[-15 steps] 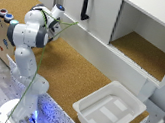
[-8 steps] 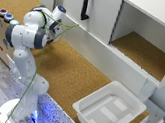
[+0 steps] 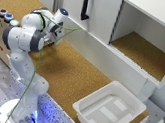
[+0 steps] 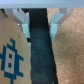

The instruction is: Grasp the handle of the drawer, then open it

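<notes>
Up on the white cabinet (image 3: 138,30), the black handle (image 3: 85,6) sits on the closed front panel at the exterior view's left of the open compartment, its long axis running vertically. Below it, the arm (image 3: 28,37) bends over the cork table (image 3: 75,75), well apart from the handle. From the wrist view, the gripper (image 4: 39,20) has its 2 fingers (image 4: 22,19) closed on a dark object. 1 white tray (image 3: 110,110) rests on the table.
</notes>
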Action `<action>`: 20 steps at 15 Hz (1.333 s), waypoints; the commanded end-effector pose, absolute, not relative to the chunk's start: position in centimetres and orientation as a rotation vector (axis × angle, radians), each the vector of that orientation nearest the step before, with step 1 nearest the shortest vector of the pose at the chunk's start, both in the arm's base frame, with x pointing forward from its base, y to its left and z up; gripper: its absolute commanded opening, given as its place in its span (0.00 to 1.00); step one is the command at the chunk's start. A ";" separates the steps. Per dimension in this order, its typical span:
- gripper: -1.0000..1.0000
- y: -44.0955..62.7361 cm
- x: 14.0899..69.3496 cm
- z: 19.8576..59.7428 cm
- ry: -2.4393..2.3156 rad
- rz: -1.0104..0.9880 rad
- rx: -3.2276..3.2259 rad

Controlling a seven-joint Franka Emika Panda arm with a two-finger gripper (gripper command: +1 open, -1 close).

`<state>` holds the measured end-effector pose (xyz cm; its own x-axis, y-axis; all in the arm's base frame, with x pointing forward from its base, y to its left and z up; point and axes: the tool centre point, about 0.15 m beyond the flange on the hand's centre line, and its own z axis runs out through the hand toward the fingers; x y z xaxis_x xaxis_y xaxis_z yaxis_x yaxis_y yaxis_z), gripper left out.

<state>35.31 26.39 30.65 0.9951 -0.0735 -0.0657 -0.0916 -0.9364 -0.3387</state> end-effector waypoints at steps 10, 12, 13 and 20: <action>0.00 12.6 32.9 26.2 0.353 0.012 -2.768; 0.00 11.0 32.6 26.1 0.408 0.007 -2.768; 0.00 10.3 32.4 26.0 0.432 0.006 -2.766; 1.00 10.7 32.6 30.0 0.341 -0.033 -2.938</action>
